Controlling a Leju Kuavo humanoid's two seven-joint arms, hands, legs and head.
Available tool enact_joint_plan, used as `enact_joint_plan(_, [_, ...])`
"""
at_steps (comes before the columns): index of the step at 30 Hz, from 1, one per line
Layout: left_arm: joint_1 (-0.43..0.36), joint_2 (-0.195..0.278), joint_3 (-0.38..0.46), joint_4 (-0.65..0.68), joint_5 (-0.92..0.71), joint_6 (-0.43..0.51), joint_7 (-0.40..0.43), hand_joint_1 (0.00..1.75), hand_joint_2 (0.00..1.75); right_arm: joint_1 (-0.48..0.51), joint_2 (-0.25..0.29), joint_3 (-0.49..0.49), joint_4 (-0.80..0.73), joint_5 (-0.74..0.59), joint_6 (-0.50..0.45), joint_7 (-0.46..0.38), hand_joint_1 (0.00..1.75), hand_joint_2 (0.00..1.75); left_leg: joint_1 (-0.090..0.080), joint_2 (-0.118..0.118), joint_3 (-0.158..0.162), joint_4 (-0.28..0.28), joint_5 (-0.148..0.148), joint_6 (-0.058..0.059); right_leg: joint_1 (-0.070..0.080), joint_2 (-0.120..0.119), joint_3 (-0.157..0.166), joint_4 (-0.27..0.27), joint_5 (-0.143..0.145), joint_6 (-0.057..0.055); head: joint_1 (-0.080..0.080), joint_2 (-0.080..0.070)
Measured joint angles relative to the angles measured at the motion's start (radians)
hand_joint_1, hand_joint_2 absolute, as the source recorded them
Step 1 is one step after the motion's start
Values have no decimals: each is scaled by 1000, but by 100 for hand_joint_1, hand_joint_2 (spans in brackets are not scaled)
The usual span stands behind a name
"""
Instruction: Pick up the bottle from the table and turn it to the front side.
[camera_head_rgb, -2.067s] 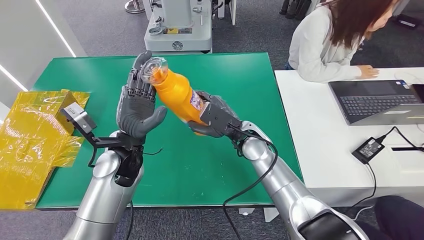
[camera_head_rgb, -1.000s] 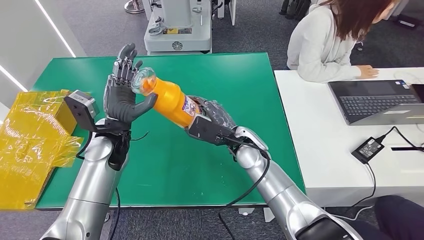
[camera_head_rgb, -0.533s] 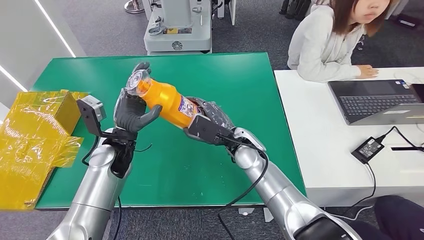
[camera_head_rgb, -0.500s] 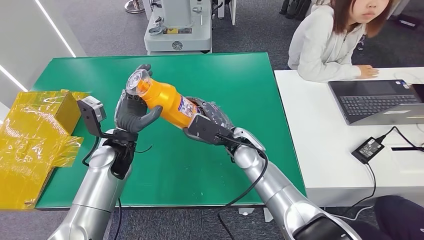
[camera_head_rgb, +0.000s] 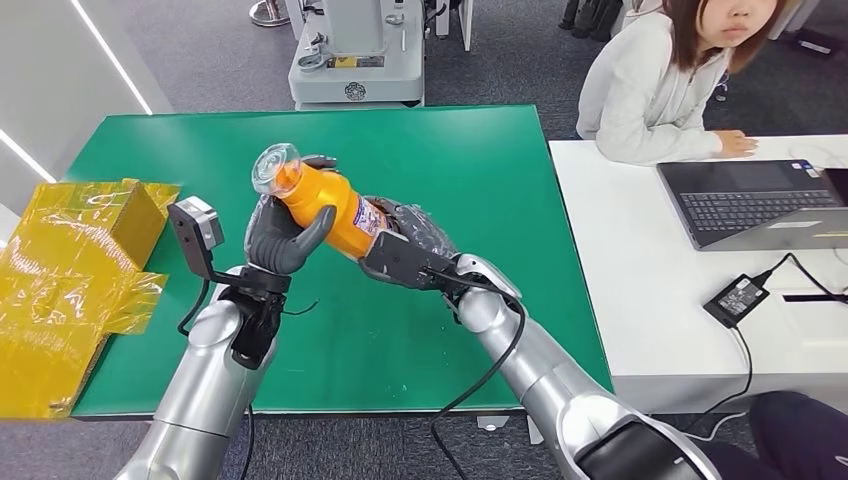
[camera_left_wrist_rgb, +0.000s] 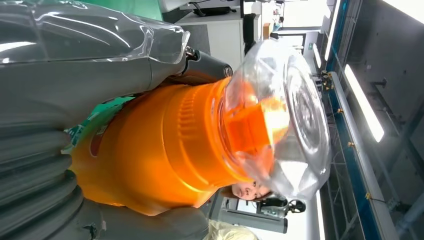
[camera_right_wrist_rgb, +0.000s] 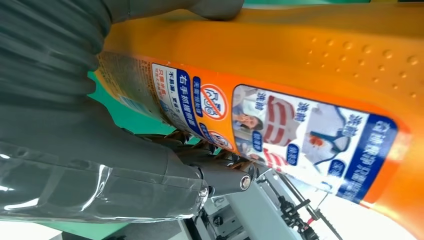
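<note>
An orange bottle (camera_head_rgb: 330, 208) with a clear cap (camera_head_rgb: 274, 167) is held tilted above the green table (camera_head_rgb: 480, 160), cap end toward the upper left. My left hand (camera_head_rgb: 283, 232) wraps around its neck just under the cap. My right hand (camera_head_rgb: 408, 248) grips the lower body where the printed label sits. The left wrist view shows the bottle's orange shoulder (camera_left_wrist_rgb: 165, 150) and clear cap (camera_left_wrist_rgb: 285, 115) close up. A blue and white label (camera_right_wrist_rgb: 310, 135) on the bottle fills much of the right wrist view, with my thumb pressed against the bottle's side.
Crumpled yellow plastic wrapping (camera_head_rgb: 70, 270) lies at the table's left edge. A white desk (camera_head_rgb: 660, 290) on the right holds a laptop (camera_head_rgb: 750, 200) and a power adapter (camera_head_rgb: 735, 298). A person (camera_head_rgb: 660, 80) sits behind that desk. A grey machine (camera_head_rgb: 355, 50) stands beyond the table.
My left hand has gone from open beside the cap to closed around the bottle's neck. My right hand and the bottle have shifted slightly left and down.
</note>
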Motion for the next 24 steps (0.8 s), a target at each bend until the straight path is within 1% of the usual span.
enact_joint_plan(1, [-1, -3, -3, 0, -1, 3, 1, 82, 175, -1, 0, 0, 4, 1, -1, 0, 175, 175, 0, 0, 0, 0, 0, 0, 0, 0, 0, 0, 0, 0, 0, 0])
enact_joint_plan(2, [-3, -6, -6, 0, -2, 6, 2, 95, 175, -2, 0, 0, 9, 2, -2, 0, 175, 175, 0, 0, 0, 0, 0, 0, 0, 0, 0, 0, 0, 0, 0, 0])
enact_joint_plan(4, [-9, -12, -16, 0, -8, 15, 6, 135, 175, -3, 0, 0, 17, 3, -4, 0, 175, 175, 0, 0, 0, 0, 0, 0, 0, 0, 0, 0, 0, 0, 0, 0])
enact_joint_plan(5, [-12, -16, -21, 0, -13, 20, 7, 158, 175, -4, 0, 0, 22, 3, -6, 0, 175, 175, 0, 0, 0, 0, 0, 0, 0, 0, 0, 0, 0, 0, 0, 0])
enact_joint_plan(6, [-15, -20, -26, 0, -19, 27, 7, 167, 175, -6, 0, -1, 27, 4, -8, 0, 175, 175, 0, 0, 0, 0, 0, 0, 0, 0, 0, 0, 0, 0, 0, 0])
enact_joint_plan(7, [-18, -24, -30, 0, -26, 34, 7, 171, 175, -8, 0, -1, 32, 5, -10, -1, 175, 175, 0, 0, 0, 0, 0, 0, 0, 0, 0, 0, 0, 0, 0, 0])
enact_joint_plan(8, [-22, -27, -35, 1, -34, 42, 6, 175, 175, -10, 0, -2, 36, 6, -13, -3, 170, 175, 0, 0, 0, 0, 0, 0, 0, 1, 0, 0, 0, 0, 0, 0])
enact_joint_plan(9, [-24, -30, -39, 1, -43, 50, 4, 175, 175, -11, 0, -2, 39, 7, -16, -4, 147, 175, 0, 1, 0, 0, 0, 0, 0, 1, 0, 0, 0, 0, 0, 0])
enact_joint_plan(11, [-30, -35, -46, 5, -61, 67, -5, 175, 175, -12, 0, -5, 43, 8, -22, -8, 60, 175, 0, 1, 0, 0, 0, 0, 0, 1, 0, 0, 0, 0, 0, 0])
enact_joint_plan(12, [-33, -36, -50, 8, -74, 77, -12, 175, 175, -13, 0, -7, 44, 8, -24, -10, 21, 175, 0, 1, 0, 0, 0, 0, 0, 1, 0, 0, 0, 0, 0, 0])
enact_joint_plan(13, [-36, -37, -54, 10, -91, 87, -21, 175, 175, -13, 0, -10, 45, 5, -24, -12, 1, 175, 0, 1, 0, 0, 0, 0, 0, 1, -1, 0, 0, 0, 0, 0])
enact_joint_plan(15, [-44, -38, -62, 15, -142, 117, -45, 175, 175, -8, -2, -20, 41, -6, -18, -20, 0, 175, 0, 0, 0, 0, 0, 0, 0, 1, -1, 0, 0, 0, 0, 0])
enact_joint_plan(18, [-58, -32, -68, 23, -264, 174, -80, 175, 175, 21, -15, -45, 6, -26, -6, -38, 0, 175, 0, 0, 0, 0, 0, 0, 0, 0, 0, 0, 0, 0, 0, 0])
enact_joint_plan(21, [-68, -8, -67, 32, -397, 232, -103, 175, 175, 76, -41, -69, -62, -38, 5, -50, 0, 175, 0, 1, 0, 0, 0, 0, 0, 1, -1, 0, 0, 0, 0, 0])
enact_joint_plan(24, [-71, 19, -63, 37, -488, 262, -117, 175, 175, 135, -68, -89, -141, -50, 22, -58, 0, 175, 0, 0, 0, 0, 0, 0, 0, 1, -1, 0, 0, 0, 0, 0])
